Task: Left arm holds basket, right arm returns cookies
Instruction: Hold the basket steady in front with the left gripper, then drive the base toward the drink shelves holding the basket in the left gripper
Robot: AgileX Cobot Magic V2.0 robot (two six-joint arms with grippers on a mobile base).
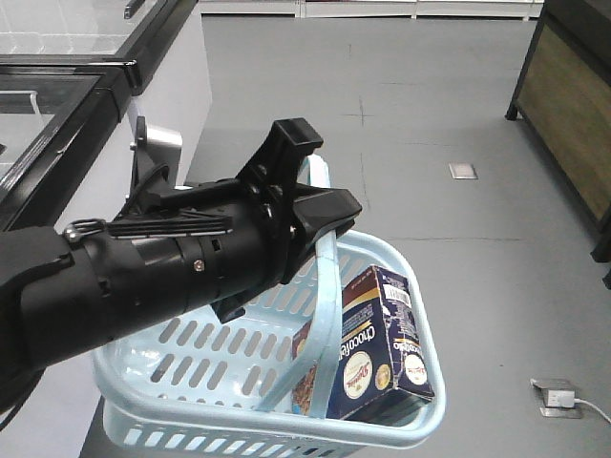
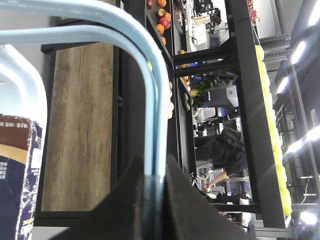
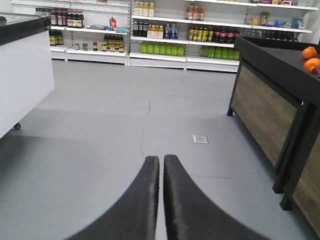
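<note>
The light blue basket [image 1: 191, 358] hangs off the floor by its hoop handle [image 1: 327, 286]. My left gripper [image 1: 318, 181] is shut on the top of that handle. In the left wrist view the handle [image 2: 154, 125] runs straight down between the two black pads of the left gripper [image 2: 155, 187]. The cookies [image 1: 377, 348], a navy and maroon "Chocofello" box, stand tilted inside the basket at its right end. A corner of the cookies [image 2: 15, 175] shows at the lower left of the left wrist view. My right gripper [image 3: 161, 160] is shut on nothing, above bare grey floor, and is out of the front view.
A glass-topped freezer cabinet [image 1: 57, 95] stands at the left. A black display stand with wooden sides [image 1: 573, 105] is at the right, with oranges [image 3: 310, 52] on top. Stocked shelves [image 3: 160, 30] line the far wall. A floor socket [image 1: 558, 396] lies at the lower right.
</note>
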